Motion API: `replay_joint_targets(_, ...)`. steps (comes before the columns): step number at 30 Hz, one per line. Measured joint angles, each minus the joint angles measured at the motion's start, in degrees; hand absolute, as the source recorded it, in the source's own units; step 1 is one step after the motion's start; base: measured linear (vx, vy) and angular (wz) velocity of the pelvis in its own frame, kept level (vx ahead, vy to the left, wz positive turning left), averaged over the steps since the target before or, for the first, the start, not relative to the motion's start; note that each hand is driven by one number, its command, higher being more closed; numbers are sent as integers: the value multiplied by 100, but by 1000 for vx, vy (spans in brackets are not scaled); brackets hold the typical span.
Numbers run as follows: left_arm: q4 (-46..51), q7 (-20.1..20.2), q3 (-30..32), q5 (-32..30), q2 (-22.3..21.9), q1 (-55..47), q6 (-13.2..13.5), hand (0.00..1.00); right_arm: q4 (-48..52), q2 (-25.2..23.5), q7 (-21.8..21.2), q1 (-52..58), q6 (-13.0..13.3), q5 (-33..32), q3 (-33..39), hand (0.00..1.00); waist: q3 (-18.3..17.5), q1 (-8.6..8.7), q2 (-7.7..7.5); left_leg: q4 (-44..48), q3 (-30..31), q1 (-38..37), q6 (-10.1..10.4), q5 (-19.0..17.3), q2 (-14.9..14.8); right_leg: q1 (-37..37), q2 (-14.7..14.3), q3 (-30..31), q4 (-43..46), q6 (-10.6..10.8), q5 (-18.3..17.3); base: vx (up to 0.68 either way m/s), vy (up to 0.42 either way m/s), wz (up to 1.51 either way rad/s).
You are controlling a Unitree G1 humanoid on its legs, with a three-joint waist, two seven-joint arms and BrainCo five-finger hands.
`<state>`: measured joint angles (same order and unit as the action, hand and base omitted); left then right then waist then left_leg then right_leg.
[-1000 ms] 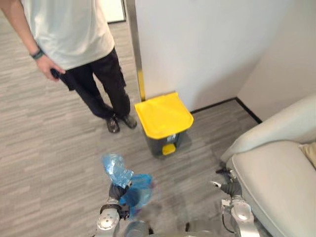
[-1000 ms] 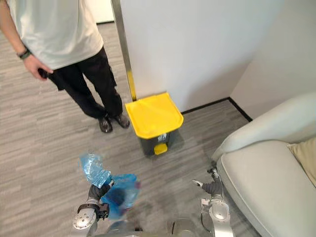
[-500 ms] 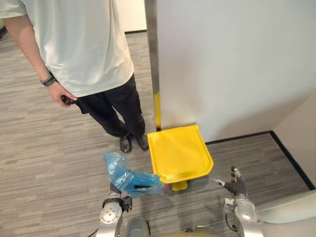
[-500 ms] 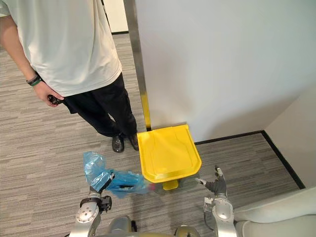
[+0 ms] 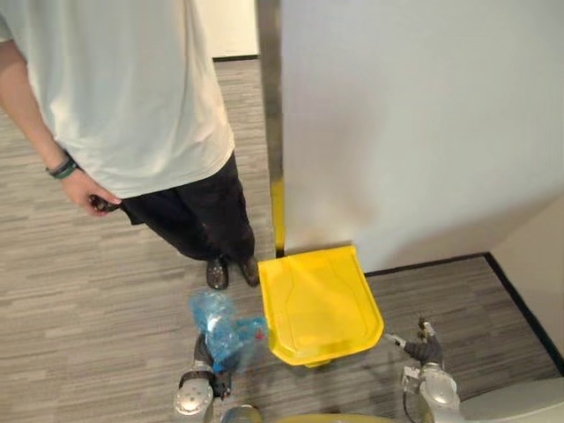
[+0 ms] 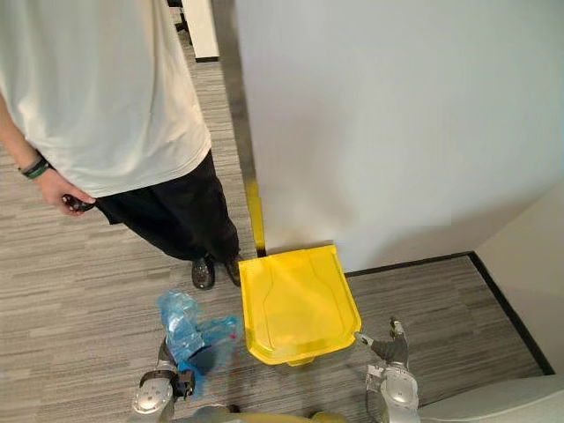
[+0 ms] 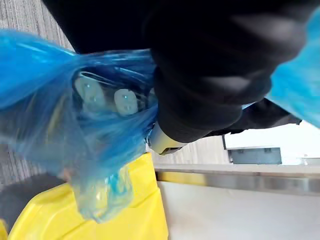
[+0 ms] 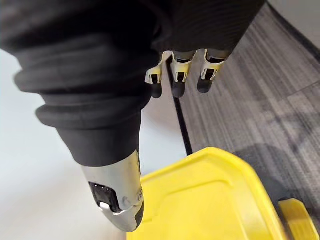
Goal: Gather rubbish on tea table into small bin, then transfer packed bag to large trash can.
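Note:
My left hand [image 5: 204, 359] is shut on a crumpled blue plastic bag [image 5: 220, 324], held just left of the large trash can's shut yellow lid [image 5: 319, 301]. In the left wrist view the blue bag [image 7: 70, 130] wraps over my fingers [image 7: 125, 101], with the yellow lid [image 7: 115, 222] beneath it. My right hand [image 5: 425, 352] hovers at the can's right side, open and holding nothing. In the right wrist view its straight fingers [image 8: 175, 79] and thumb [image 8: 119, 197] stand above the lid [image 8: 215, 200] and the yellow foot pedal [image 8: 300, 216].
A person [image 5: 132, 106] in a white shirt and dark trousers stands close on the left behind the can, shoes [image 5: 218, 272] near its back corner. A white wall [image 5: 423, 132] rises right behind the can. A pale sofa corner [image 5: 533, 407] lies at the lower right.
The camera has shifted nearer to the can and the person. The bag, stretched sideways toward the lid half a second ago, is now bunched above my left hand beside the lid.

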<state>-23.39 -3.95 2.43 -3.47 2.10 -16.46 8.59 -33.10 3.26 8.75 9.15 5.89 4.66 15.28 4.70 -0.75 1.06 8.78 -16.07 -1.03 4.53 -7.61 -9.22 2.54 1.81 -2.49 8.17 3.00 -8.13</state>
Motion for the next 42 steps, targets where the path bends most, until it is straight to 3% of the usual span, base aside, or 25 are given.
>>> replay_joint_targets(7, 1, -10, 37, 0, 148, 78, 12, 100, -223, 99, 6, -228, -14, 36, -56, 0, 24, -4, -16, -64, -39, -64, -18, -14, 31, -132, 25, 88, 275, 1, 1, 25, 8, -4)
replay_joint_targets(11, 14, -8, -5, 1, 213, 227, 11, 100, -220, 88, 14, -271, -14, 30, -54, 0, 134, -5, -50, 234, 260, 39, -189, -226, 125, -235, 191, -217, 841, 5, 3, -25, 97, 37)
replay_joint_targets(12, 53, -4, -22, 0, 218, 244, 9, 100, -198, 65, 23, -284, -14, 29, -44, 0, 198, -7, -37, 364, 393, 37, -289, -455, 96, -394, 225, -308, 1379, 18, -4, -52, 111, 27)
replay_joint_targets(14, 72, -4, -56, 1, 213, 247, 7, 100, -104, -1, 69, -315, -9, 28, -45, 0, 408, 2, 30, 672, 517, -25, -390, -682, 51, -1019, 330, -546, 2804, 283, -64, -58, 97, 21)
replay_joint_targets(15, 79, -10, -111, 1, 217, 273, -6, 100, -11, -101, 110, -269, -15, 25, -53, 0, 497, -5, 12, 880, 627, -65, -472, -860, 9, -1384, 328, -567, 2864, 130, -432, -6, 106, 27)
replay_joint_targets(17, 80, -9, -200, 2, 355, 397, -13, 100, 176, -199, 115, -258, -19, 24, -64, 0, 579, -7, -121, 1011, 656, -107, -493, -968, 20, -1831, 325, -640, 2433, 144, -350, 84, 66, 33)
replay_joint_targets(18, 77, -7, -287, 1, 380, 465, -41, 100, 266, -184, 123, -207, -20, 24, -57, 0, 584, 64, -140, 1117, 778, -128, -482, -1075, 7, -1669, 307, -763, 2150, 168, 27, 159, 1, 29)
replay_joint_targets(20, 125, -11, -369, 0, 371, 659, -42, 100, 391, -143, 132, -253, -19, 25, -50, 0, 556, -61, -159, 1311, 834, -49, -367, -1201, 9, -1581, 219, -593, 1900, 183, 31, 217, -38, 22)
replay_joint_targets(21, 157, -8, -434, -4, 405, 859, -45, 100, 609, -147, 132, -254, -15, 24, -45, 0, 550, -18, -276, 1453, 965, 138, -260, -1277, 164, -1402, 306, -444, 1834, 109, 95, 229, -107, 56)
replay_joint_targets(22, 159, -4, -459, -5, 321, 945, -55, 100, 676, -79, 133, -273, -18, 23, 9, 0, 598, 5, -273, 1481, 1105, 86, -252, -1310, 246, -1294, 364, -398, 1898, 144, -167, 257, -128, 69)
replay_joint_targets(24, 276, -6, -460, -7, 142, 1003, -52, 100, 693, 42, 126, -283, -25, 11, 83, 0, 676, -24, -54, 1531, 1276, -43, -232, -1301, 224, -1166, 341, -393, 2066, 85, -272, 177, -77, 41)
replay_joint_targets(27, 337, -11, -461, -5, 144, 1037, -47, 100, 698, -10, 114, -285, -74, -28, 214, 0, 658, -36, -14, 1657, 1491, -174, -214, -1291, 206, -775, 339, -552, 1956, 14, -598, 151, -103, 37)
replay_joint_targets(31, 208, -10, -450, -4, 72, 1034, -49, 100, 549, -70, 114, -237, -92, -106, 437, 0, 589, 42, 11, 1684, 1806, -58, -101, -1341, 97, -621, 208, -726, 1704, 9, -600, -35, -78, 30)
replay_joint_targets(37, -90, -62, -285, -1, 246, 776, -48, 100, -76, -189, 113, 79, -133, -253, 417, 0, 63, 145, -19, 1322, 2013, -66, 93, -1250, 46, -619, 99, -756, 1455, -53, -393, -81, -26, 9)
replay_joint_targets(42, -48, -139, -259, 3, 374, 703, -48, 100, 117, -184, 117, 40, -130, -248, 351, 0, 85, 127, -75, 1575, 1904, 149, 143, -1180, 5, -801, 3, -585, 1551, -230, -235, -112, -7, -8)
